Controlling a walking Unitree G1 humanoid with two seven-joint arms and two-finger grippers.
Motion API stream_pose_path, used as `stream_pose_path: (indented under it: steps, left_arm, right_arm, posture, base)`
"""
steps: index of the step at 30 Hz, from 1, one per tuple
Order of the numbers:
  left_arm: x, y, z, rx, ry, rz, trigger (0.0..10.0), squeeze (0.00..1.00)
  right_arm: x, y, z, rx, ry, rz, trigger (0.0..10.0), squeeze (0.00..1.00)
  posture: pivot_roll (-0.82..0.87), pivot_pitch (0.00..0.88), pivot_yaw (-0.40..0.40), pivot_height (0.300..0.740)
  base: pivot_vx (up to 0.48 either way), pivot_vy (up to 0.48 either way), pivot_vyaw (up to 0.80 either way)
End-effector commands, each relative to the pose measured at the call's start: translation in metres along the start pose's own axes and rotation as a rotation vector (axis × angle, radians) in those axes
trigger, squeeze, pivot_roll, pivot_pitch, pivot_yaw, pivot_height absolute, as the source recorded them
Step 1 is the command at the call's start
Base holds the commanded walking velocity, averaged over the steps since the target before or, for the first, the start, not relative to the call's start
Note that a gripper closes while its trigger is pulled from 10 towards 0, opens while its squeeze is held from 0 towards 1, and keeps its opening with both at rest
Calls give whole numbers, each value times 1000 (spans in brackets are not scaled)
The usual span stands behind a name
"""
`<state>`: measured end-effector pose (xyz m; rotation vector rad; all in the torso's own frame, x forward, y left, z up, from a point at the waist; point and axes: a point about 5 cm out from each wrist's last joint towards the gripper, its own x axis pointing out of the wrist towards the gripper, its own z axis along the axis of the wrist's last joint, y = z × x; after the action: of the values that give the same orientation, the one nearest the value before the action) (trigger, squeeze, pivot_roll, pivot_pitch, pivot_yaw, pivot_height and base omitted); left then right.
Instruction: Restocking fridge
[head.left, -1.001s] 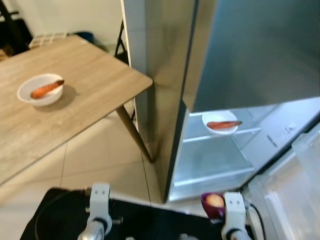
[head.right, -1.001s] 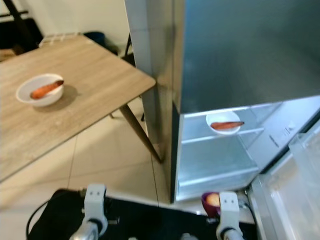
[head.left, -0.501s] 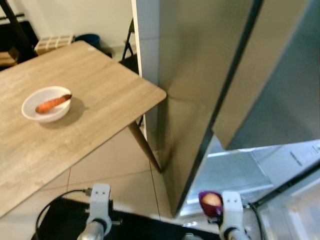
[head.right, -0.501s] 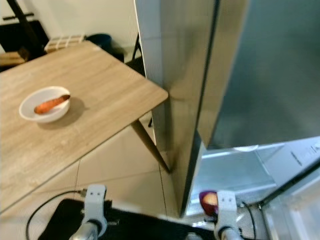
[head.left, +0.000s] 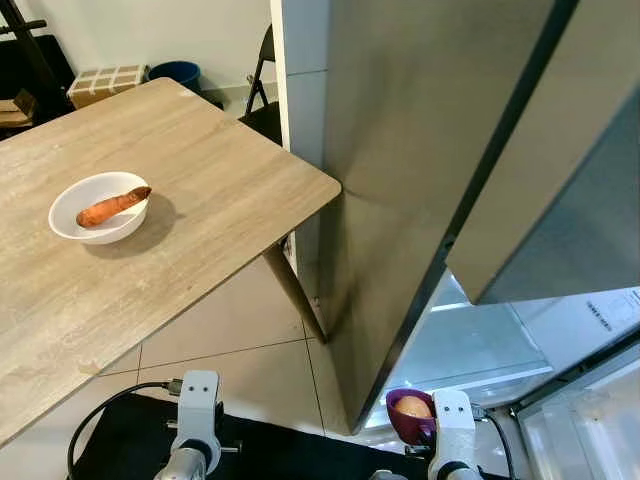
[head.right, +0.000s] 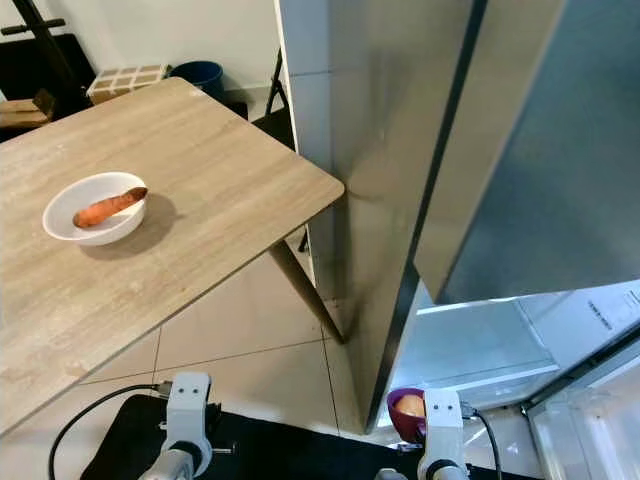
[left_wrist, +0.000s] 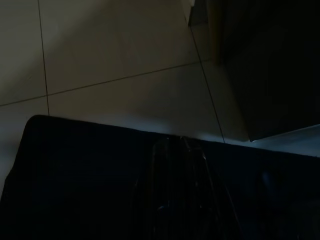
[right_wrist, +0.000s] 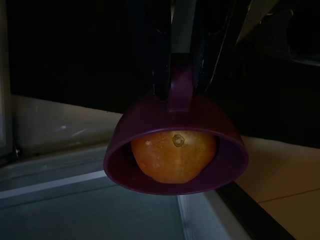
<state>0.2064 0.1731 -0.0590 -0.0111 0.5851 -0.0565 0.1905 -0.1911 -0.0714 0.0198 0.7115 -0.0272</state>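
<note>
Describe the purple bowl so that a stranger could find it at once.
Start at the open fridge. Low before its lit shelves, the right gripper holds the purple bowl by its handle. Unlike the white bowl with a carrot, it carries a round orange fruit.

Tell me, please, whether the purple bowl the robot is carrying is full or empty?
Not empty. The purple bowl, pinched at its handle by the right gripper, holds one round orange fruit, seen too in the head view.
</note>
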Motion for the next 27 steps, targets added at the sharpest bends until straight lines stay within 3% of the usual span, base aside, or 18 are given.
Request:
stream_pose_path:
  steps: [1,12,23,27]
  left_arm:
    - [-3,2,-6,-6,12,13,10000,0]
    - [-2,-1,-2,-4,-11,-2,10000,0]
    - [-2,0,-1,-4,-17,-3,10000,0]
    - [-2,-1,-1,-7,-16,-2,10000,0]
  right_arm:
    - [0,0,0,7,-9,-3,10000,0]
    - [0,-3,2,9,-20,-11,10000,0]
    - [-1,-2,1,10,-20,-9,10000,0]
    - [-1,-2,1,9,-20,-8,10000,0]
  posture:
    - [-141,132,53,740]
    - [-144,136,57,740]
    - [-143,135,57,740]
    - [-143,136,55,740]
  base:
    - [0,-304,0]
    - [0,-307,0]
    - [0,-457,0]
    - [0,-120,0]
